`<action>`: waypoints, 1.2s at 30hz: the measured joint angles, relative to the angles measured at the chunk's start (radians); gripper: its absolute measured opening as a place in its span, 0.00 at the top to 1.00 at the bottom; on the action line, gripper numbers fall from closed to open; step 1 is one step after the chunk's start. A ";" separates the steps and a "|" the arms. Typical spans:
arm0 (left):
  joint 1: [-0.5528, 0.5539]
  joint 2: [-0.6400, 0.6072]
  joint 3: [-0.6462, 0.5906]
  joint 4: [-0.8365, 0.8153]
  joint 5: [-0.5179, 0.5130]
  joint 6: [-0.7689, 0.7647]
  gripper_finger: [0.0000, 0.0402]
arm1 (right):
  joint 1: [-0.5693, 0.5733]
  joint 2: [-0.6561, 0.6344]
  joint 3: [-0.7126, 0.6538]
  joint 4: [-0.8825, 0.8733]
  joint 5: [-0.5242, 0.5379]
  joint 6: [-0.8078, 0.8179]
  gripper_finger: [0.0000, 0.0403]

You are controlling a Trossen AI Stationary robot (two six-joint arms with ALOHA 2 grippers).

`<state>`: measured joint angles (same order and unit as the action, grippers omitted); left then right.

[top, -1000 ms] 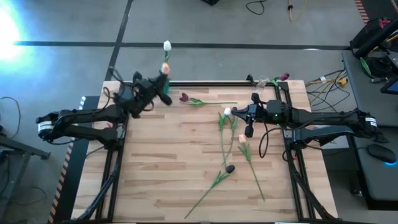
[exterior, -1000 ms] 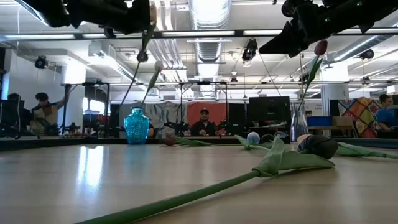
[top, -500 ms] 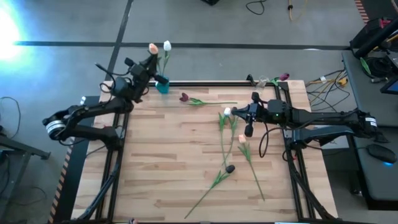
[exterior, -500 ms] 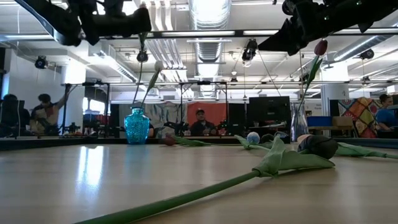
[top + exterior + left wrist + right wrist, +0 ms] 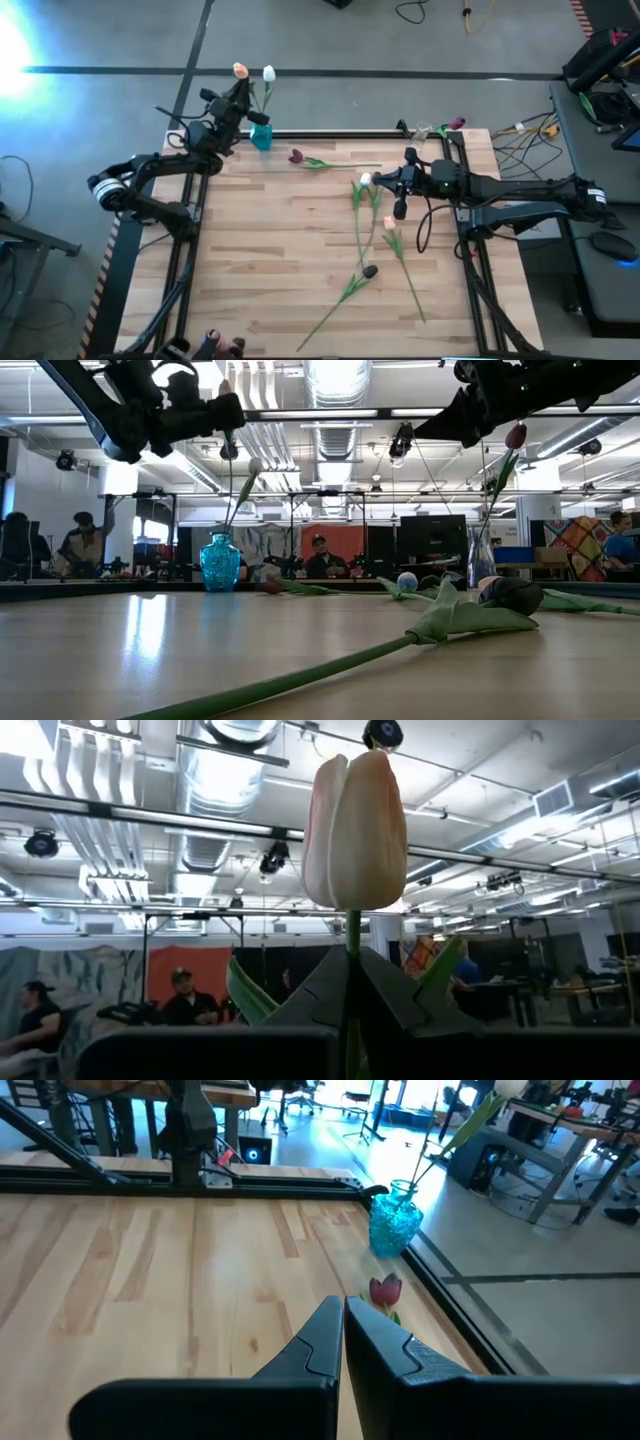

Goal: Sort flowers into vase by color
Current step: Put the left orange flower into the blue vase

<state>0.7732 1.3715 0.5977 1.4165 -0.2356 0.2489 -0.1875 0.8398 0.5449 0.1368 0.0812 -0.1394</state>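
Observation:
My left gripper [image 5: 238,100] is at the table's far left corner, just left of the blue vase [image 5: 260,136], shut on a peach tulip whose head [image 5: 240,70] stands above it. A white tulip [image 5: 268,73] stands with its stem in the blue vase [image 5: 220,563]. My right gripper [image 5: 400,207] hovers shut over the table's right middle, touching nothing. On the wood lie a dark red tulip [image 5: 296,156], a white one [image 5: 365,179], a peach one [image 5: 389,223] and a black one [image 5: 370,270]. A clear vase [image 5: 422,131] at the far right holds a pink-purple tulip [image 5: 457,123]. My left gripper pinches the peach tulip's stem [image 5: 352,932] between its two fingers, just below the head [image 5: 355,830]. The fingers cross the stem, coming from the table's left side and slanting upward. The tulip stands upright, head above the fingers; its lower stem is hidden behind them.
The table's left side is bare wood [image 5: 260,270]. A black rail [image 5: 330,133] runs along the far edge. Cables and equipment [image 5: 600,90] sit right of the table. People sit in the room beyond the far edge [image 5: 320,555].
My left gripper has drawn back from above the blue vase toward the far left corner and tipped upward. The peach tulip has come with it: its head, which was low beside the white tulip's stem, now stands high, level with the white head. The right arm has kept still.

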 joint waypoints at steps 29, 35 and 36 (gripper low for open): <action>0.154 0.002 -0.071 -0.360 0.071 -0.091 0.81 | 0.000 0.000 0.000 0.080 0.000 -0.001 0.98; 0.153 0.000 -0.053 -0.480 0.097 -0.075 0.69 | 0.000 0.000 0.000 0.081 0.010 0.000 0.97; 0.153 -0.004 -0.053 -0.492 0.098 -0.075 0.67 | 0.000 0.000 0.000 0.080 0.020 0.001 0.97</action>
<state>0.9261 1.3679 0.5443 0.9247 -0.1376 0.1741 -0.1879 0.8398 0.5453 0.2173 0.1010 -0.1383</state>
